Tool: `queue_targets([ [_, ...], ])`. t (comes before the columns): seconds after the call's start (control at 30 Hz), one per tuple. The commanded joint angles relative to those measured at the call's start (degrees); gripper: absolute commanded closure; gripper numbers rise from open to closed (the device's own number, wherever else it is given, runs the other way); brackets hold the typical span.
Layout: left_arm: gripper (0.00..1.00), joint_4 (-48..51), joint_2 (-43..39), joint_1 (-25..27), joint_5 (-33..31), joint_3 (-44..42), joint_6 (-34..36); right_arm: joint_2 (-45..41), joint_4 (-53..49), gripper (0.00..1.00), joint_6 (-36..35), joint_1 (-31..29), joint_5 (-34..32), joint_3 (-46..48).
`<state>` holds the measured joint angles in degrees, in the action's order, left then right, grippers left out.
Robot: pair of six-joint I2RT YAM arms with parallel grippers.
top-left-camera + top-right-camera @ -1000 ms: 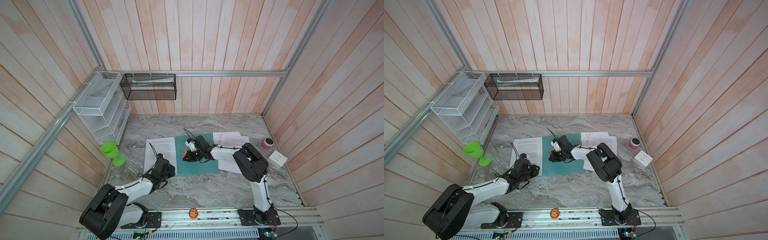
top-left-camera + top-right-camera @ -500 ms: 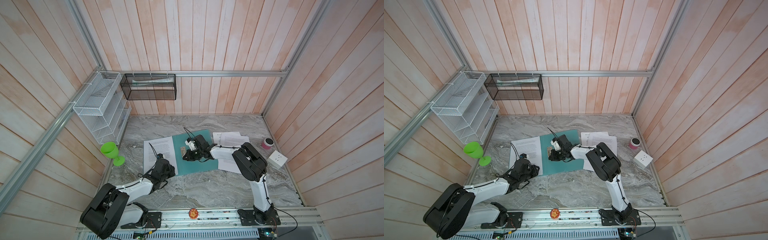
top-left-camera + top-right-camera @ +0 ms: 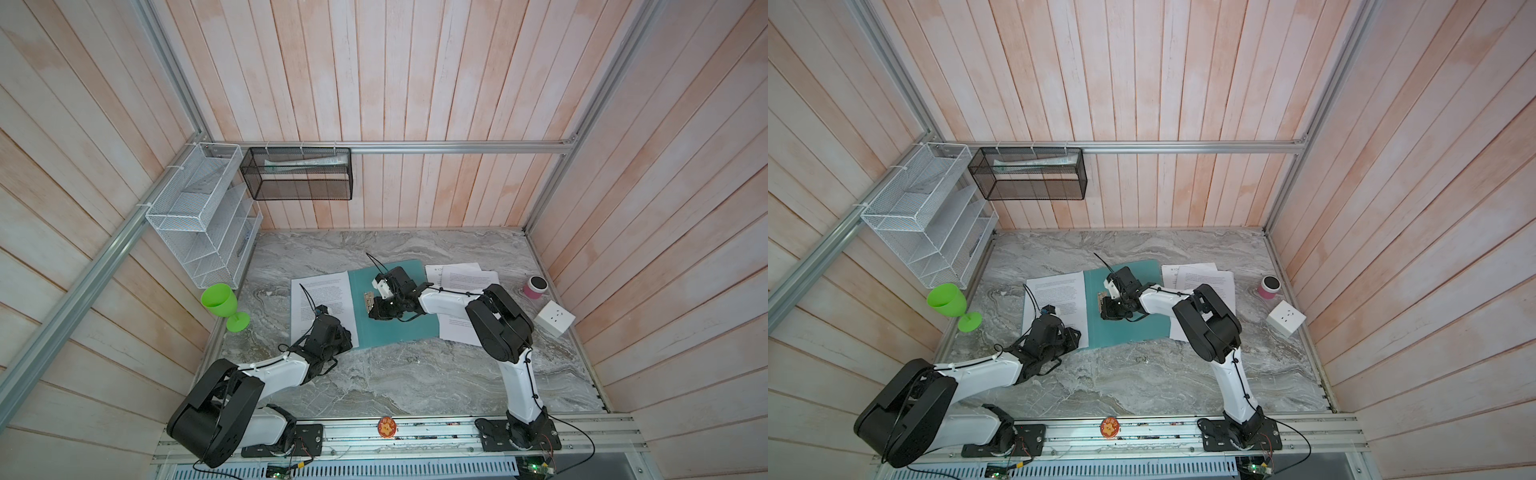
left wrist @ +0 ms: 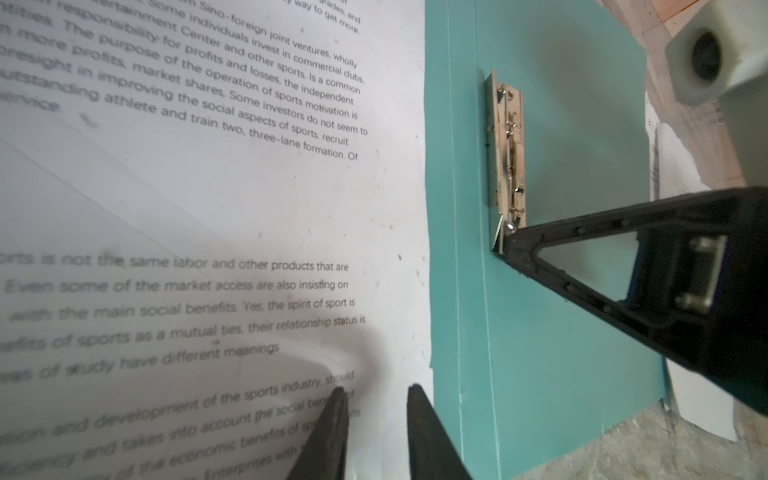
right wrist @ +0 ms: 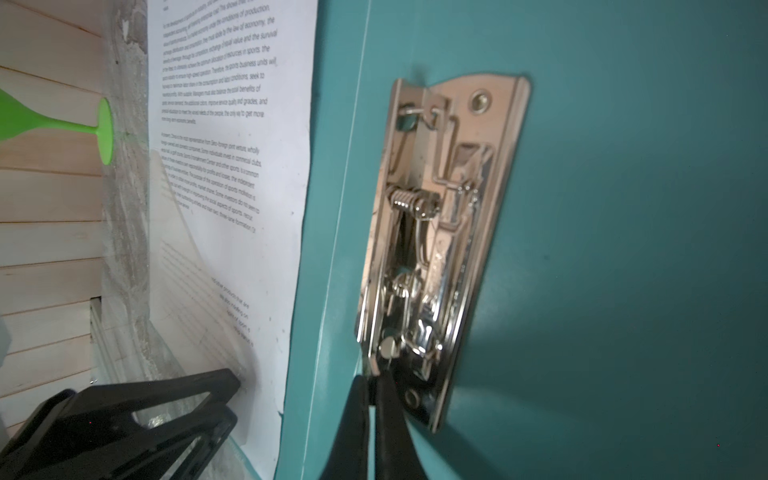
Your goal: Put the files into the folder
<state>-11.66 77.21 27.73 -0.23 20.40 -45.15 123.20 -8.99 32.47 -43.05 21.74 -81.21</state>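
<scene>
The left arm (image 3: 274,372) and right arm (image 3: 521,386) have white tube links between bulky black joint housings, with thin black cables (image 3: 307,297) looping off them. Each stands on a black base plate (image 3: 309,446) fixed with screws. The left gripper (image 4: 376,401) and right gripper (image 5: 373,384) have slim black fingers (image 4: 582,229), triangular with cut-out windows and silver bolts. A white camera block (image 3: 382,286) sits on the right wrist

The table (image 3: 415,374) is bare marble at the front; the right arm (image 3: 446,301) crosses above the folder (image 3: 395,332)
</scene>
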Motion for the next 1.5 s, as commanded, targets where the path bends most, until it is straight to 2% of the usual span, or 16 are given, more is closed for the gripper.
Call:
queue_targets([
  [0.0, 0.73, 7.9, 3.1, -1.1, -0.4, -1.1, -1.6, 6.1, -15.7, 1.0, -4.7, -0.7, -20.0, 1.7],
  [0.2, 0.74, 8.8, 5.5, -2.5, 0.1, 0.0, -2.3, 6.1, -16.6, 1.0, -6.2, -1.0, -24.9, 3.3],
  [0.27, 0.74, 8.9, 5.3, -2.6, -0.1, -0.1, -2.6, 6.0, -16.6, 1.0, -6.8, -0.8, -24.3, 2.9],
  [0.33, 0.74, 9.0, 4.9, -3.0, 0.0, -0.2, -2.9, 4.4, -14.4, 1.0, -6.5, 0.0, -20.1, 3.8],
  [0.43, 0.74, 9.0, 4.7, -3.4, 0.2, -0.5, -3.4, -1.0, -6.5, 1.0, -4.0, 2.2, -9.9, 7.6],
  [0.6, 0.75, 9.1, 4.3, -3.8, 0.4, -0.6, -3.6, -5.0, 4.7, 1.0, 1.7, 6.2, 11.4, 9.2],
  [0.67, 0.75, 9.0, 3.9, -3.8, 0.2, -0.8, -3.7, -5.4, 8.2, 1.0, 4.5, 7.3, 17.3, 9.3],
  [0.7, 0.75, 9.2, 4.0, -3.8, 0.2, -0.7, -3.7, -5.7, 9.4, 0.95, 5.2, 7.5, 18.8, 9.6],
  [0.77, 0.75, 9.2, 3.9, -3.8, 0.2, -0.7, -3.6, -6.6, 10.8, 0.86, 6.0, 7.9, 19.3, 10.3],
  [0.97, 0.75, 8.9, 3.6, -3.8, 0.4, -0.9, -3.5, -8.9, 10.4, 0.78, 6.5, 8.6, 15.1, 11.9],
  [1.17, 0.74, 8.6, 3.0, -3.9, 0.3, -1.3, -3.6, -13.4, 19.0, 0.69, 10.1, 9.2, 16.3, 17.6],
  [1.2, 0.74, 8.7, 2.9, -3.9, 0.3, -1.3, -3.6, -13.7, 18.9, 0.71, 10.1, 9.2, 16.5, 17.8],
  [1.23, 0.74, 8.7, 2.8, -3.9, 0.3, -1.4, -3.7, -13.8, 18.2, 0.76, 9.8, 9.1, 16.8, 17.7],
  [1.33, 0.74, 8.4, 2.1, -3.8, 0.1, -1.7, -3.9, -13.9, 19.0, 1.0, 11.0, 8.8, 17.5, 18.9],
  [1.47, 0.74, 8.1, 0.7, -3.9, -0.4, -2.2, -4.1, -12.6, 20.8, 1.0, 12.6, 7.5, 18.1, 19.6],
])
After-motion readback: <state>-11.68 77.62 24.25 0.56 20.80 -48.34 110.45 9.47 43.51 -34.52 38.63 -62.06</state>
